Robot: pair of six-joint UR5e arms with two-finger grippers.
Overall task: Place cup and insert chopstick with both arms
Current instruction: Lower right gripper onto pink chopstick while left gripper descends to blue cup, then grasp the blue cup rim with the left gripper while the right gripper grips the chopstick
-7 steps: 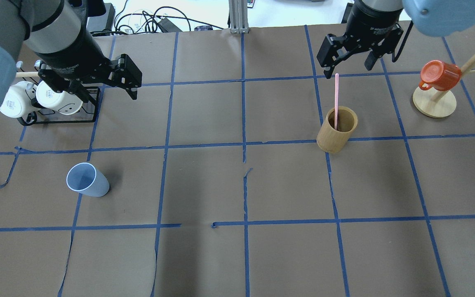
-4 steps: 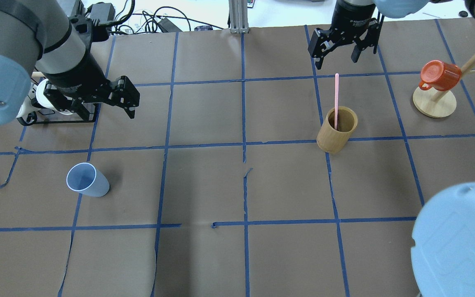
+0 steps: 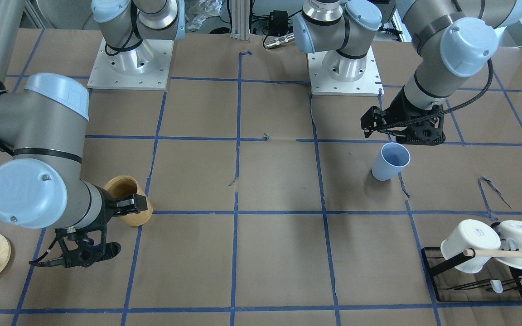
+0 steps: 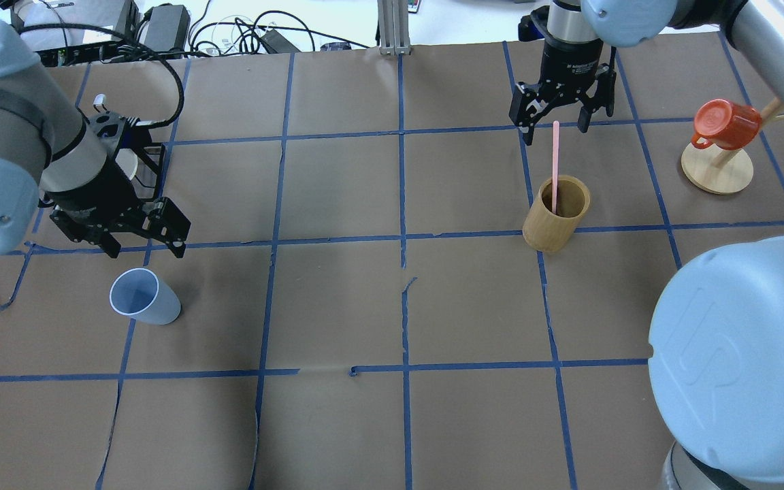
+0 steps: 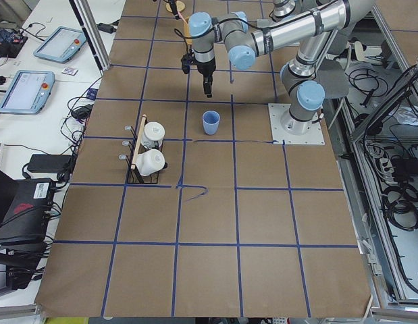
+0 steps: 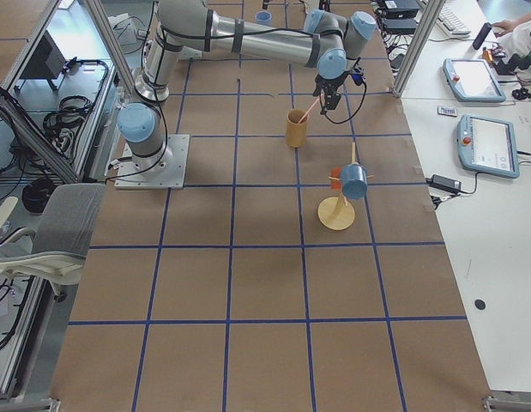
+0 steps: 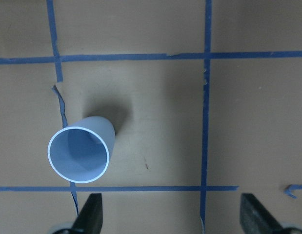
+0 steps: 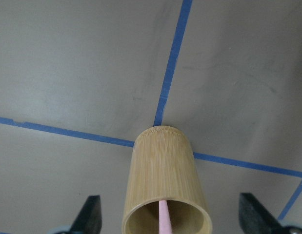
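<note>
The pale blue cup (image 4: 143,297) stands upright on the table's left side, on the right in the front view (image 3: 390,161) and on the left in the left wrist view (image 7: 80,152). My left gripper (image 4: 147,248) is open and empty, above and just behind the cup; the wrist view shows its fingertips (image 7: 90,217) wide apart. One pale pink chopstick (image 4: 554,167) stands in the tan wooden holder (image 4: 555,214). My right gripper (image 4: 555,131) is open, its jaws either side of the chopstick's top without touching. The right wrist view shows the holder (image 8: 163,170) and the chopstick (image 8: 164,217) below.
A black rack (image 3: 474,276) with two white mugs (image 3: 469,246) and a wooden rod stands at the far left. An orange mug (image 4: 725,122) hangs on a wooden mug tree (image 4: 716,170) at the far right. My right arm's elbow (image 4: 739,361) looms over the near right.
My left gripper has moved from the mug rack toward the blue cup. My right gripper has come down around the chopstick's top. Both stay open. Cup, holder and chopstick have not moved.
</note>
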